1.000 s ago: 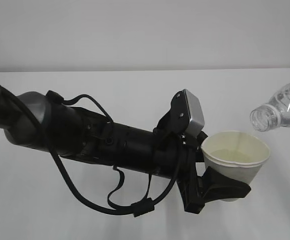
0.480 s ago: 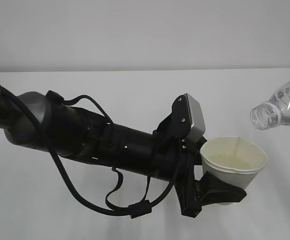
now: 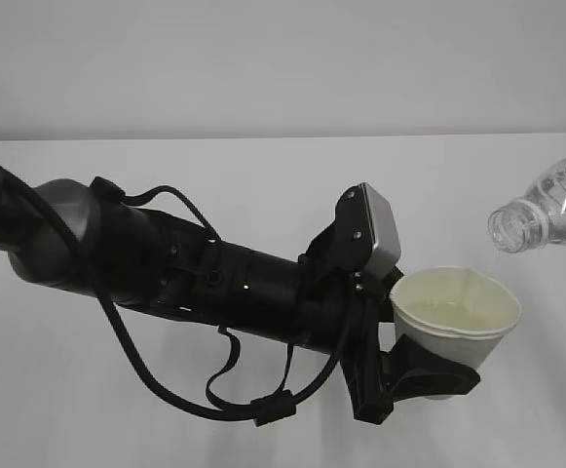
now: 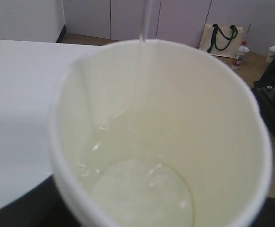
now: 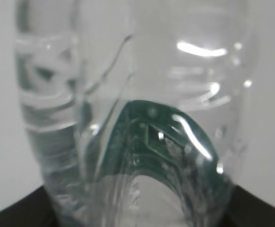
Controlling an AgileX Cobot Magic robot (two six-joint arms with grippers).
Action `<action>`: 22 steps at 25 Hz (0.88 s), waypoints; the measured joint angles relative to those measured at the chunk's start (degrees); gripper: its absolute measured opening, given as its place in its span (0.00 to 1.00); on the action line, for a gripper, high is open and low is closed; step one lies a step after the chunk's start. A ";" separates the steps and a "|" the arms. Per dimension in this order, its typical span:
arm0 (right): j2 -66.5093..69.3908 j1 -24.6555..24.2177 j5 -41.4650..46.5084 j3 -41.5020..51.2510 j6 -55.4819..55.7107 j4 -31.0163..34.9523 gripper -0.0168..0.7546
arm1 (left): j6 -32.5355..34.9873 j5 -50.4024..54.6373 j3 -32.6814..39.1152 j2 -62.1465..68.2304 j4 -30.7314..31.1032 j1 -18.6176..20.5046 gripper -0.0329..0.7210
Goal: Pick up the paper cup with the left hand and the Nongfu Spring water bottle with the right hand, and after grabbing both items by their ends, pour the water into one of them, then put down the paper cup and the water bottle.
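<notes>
Since the earlier exterior frames, the paper cup [image 3: 455, 317] is seen to have been lowered slightly toward the lower left of the frame, while the tilt of the Nongfu Spring water bottle [image 3: 553, 207] appears to have been eased a little; the thin stream visible earlier can no longer be made out in the exterior view, though a faint thread of the water [image 4: 142, 42] is still shown falling past the rim in the left wrist view, with a pale pool at the cup's bottom. The cup is clamped around its lower part by the left hand [image 3: 411, 375], right of centre and clear of the white table [image 3: 263, 161]. The bottle is shown at the right edge, upper right of the cup, lying nearly level with its long axis running left to right and its open mouth pointed left and slightly down, above and just right of the cup's rim without touching it. In the right wrist view the bottle is seen held by the right hand [image 5: 14, 213], of which only dark edges at the lower corners are visible. The pour is judged still under way; the coming move turns on the bottle's mouth being kept in place above the cup before both are set down. 1 cup, 1 bottle and 2 arms are counted.
</notes>
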 joint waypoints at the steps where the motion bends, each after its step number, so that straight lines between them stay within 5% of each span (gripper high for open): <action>1: 0.00 0.00 0.00 0.00 0.00 0.00 0.56 | 0.00 0.08 0.00 0.00 0.00 0.00 0.67; 22: 0.00 0.00 0.00 0.00 -0.81 0.00 0.56 | 0.00 0.21 0.00 0.00 -0.39 0.00 0.67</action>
